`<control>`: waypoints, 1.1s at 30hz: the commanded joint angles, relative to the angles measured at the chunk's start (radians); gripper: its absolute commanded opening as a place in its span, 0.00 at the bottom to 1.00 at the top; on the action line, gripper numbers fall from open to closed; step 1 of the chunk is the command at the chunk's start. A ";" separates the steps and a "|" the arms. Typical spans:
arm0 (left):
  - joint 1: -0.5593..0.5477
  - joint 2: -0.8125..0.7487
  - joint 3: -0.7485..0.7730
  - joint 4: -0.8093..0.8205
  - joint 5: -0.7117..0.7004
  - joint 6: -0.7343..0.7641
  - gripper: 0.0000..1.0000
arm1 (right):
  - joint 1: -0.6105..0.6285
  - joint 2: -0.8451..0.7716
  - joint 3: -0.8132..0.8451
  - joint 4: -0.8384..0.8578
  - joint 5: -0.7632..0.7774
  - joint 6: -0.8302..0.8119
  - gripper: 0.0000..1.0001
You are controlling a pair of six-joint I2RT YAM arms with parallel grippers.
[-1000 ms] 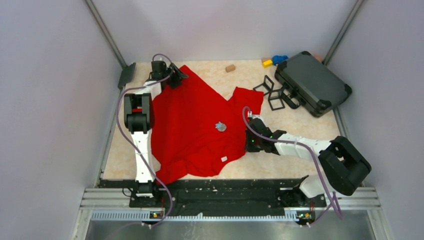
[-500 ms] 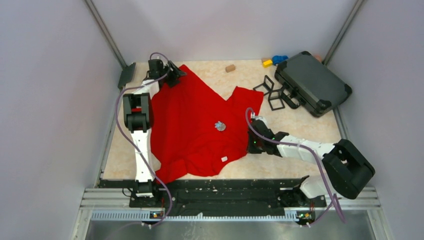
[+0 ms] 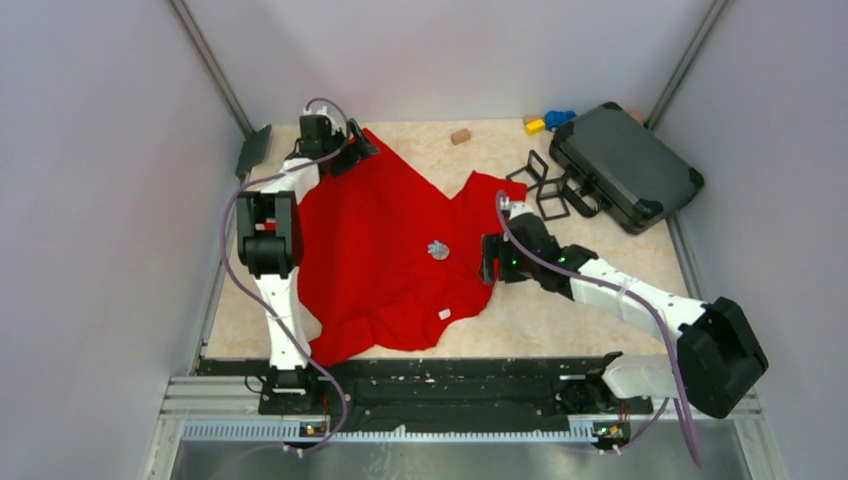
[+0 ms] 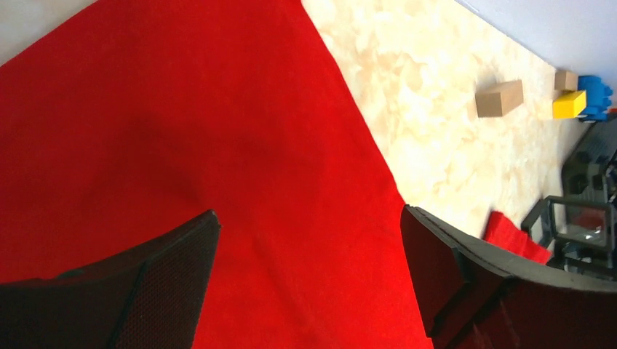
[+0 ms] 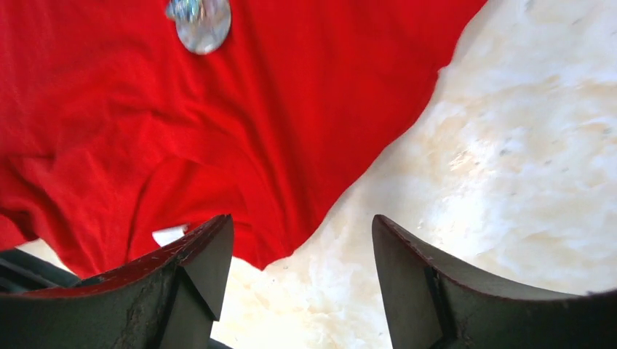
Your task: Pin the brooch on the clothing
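Relative to one second before, the right arm has stretched farther out over the marbled beige table (image 3: 600, 240). Its right gripper (image 3: 487, 262) has travelled away from the near hem, up along the right-hand edge of the bright red soft fabric clothing (image 3: 380, 230). The left arm's elbow has swung slightly outward.

**Clothing.** It is spread over the left and middle of the table, with its small white tag (image 5: 169, 235) near the bunched near hem.

**Brooch.** The small round silvery brooch (image 3: 437, 249) lies on the middle of the clothing. Whether its pin has passed through the cloth cannot be told.

**Left gripper** (image 4: 309, 218). It sits at the far left corner of the clothing with its fingers wide apart. Flat red cloth lies beneath them and nothing is caught between.

**Right gripper** (image 5: 302, 222). The fingers are likewise spread wide and empty, poised above the cloth edge and bare table, with the brooch (image 5: 198, 14) ahead of them.

**Handling (judgement).** The clothing is probably light and limp, apt to wrinkle and slide on the smooth tabletop. It would best be pinched at a hem or corner, or pressed flat just beside the brooch. The brooch looks rigid, light and probably slick. Its rim offers the surest purchase, taken across the width.

**Periphery.** A black hard case (image 3: 625, 165) and black wire frames (image 3: 545, 190) stand at the far right.
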State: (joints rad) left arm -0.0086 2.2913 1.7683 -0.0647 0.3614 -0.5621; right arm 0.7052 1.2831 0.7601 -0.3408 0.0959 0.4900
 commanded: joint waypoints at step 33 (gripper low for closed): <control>-0.051 -1.687 -0.952 -0.345 -0.530 0.393 0.99 | -0.548 -0.731 -0.115 0.113 0.100 -0.286 0.79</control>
State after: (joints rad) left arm -0.0582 0.6220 0.8719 -0.4664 -0.1768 -0.2401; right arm 0.1577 0.6109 0.6922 -0.3107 0.2039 0.2432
